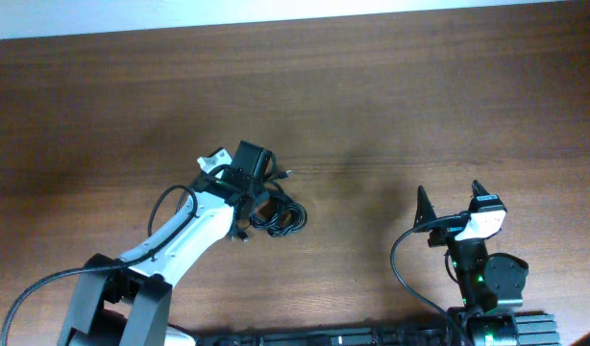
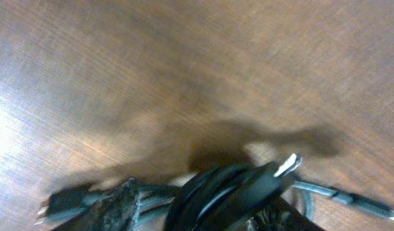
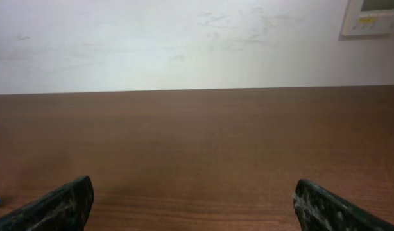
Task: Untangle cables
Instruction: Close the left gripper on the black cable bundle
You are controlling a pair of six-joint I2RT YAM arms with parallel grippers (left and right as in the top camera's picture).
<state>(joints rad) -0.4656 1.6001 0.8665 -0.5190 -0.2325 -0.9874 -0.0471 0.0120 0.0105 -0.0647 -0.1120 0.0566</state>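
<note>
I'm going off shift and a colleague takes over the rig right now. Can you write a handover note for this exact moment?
Left gripper: part open around the cables, not yet shut, which are still one knotted bundle near the middle of the table. A metal plug end sticks out of the bundle.
Right gripper: open and holding nothing, off to the right, apart from the bundle.
Done: one arm has reached the bundle but not yet grasped it.
Left: no cord is separated yet. The right gripper probably needs to come in and pull a loop free.
</note>
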